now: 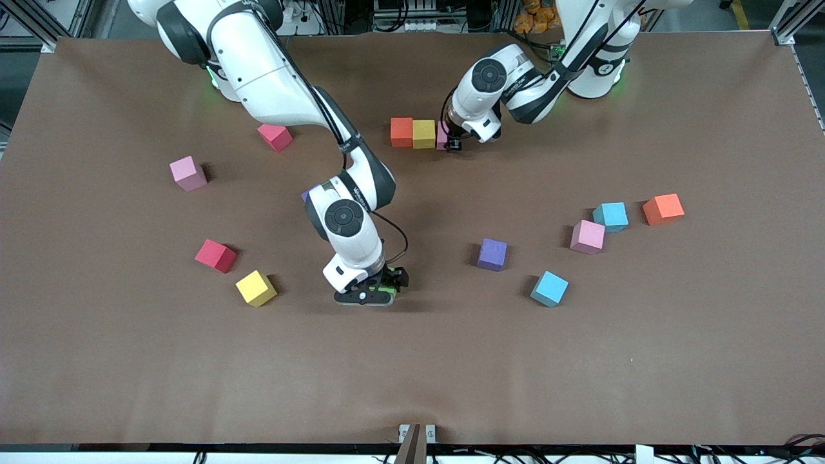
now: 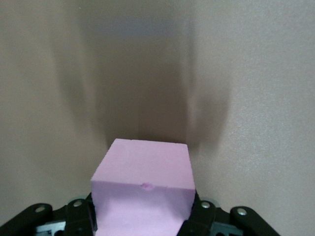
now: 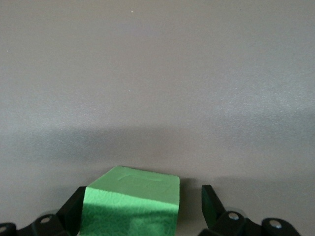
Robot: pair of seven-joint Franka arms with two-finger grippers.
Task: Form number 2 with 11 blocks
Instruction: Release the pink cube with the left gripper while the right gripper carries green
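An orange block [image 1: 401,131] and a yellow block [image 1: 423,133] sit side by side in a row toward the robots' bases. My left gripper [image 1: 453,143] is shut on a pink block [image 1: 442,135] held low, right beside the yellow one. In the left wrist view the pink block [image 2: 142,172] fills the gap between the fingers [image 2: 199,216]. My right gripper [image 1: 380,291] is low at the table around a green block [image 1: 387,291]. It is open: in the right wrist view the green block [image 3: 133,201] touches one finger and a gap shows at the other finger [image 3: 211,204].
Loose blocks lie around. Toward the right arm's end are a red-pink [image 1: 275,136], a pink [image 1: 187,173], a red [image 1: 215,255] and a yellow [image 1: 256,288]. Toward the left arm's end are a purple [image 1: 492,254], two light blue [image 1: 549,288] [image 1: 610,216], a pink [image 1: 587,236] and an orange [image 1: 662,209].
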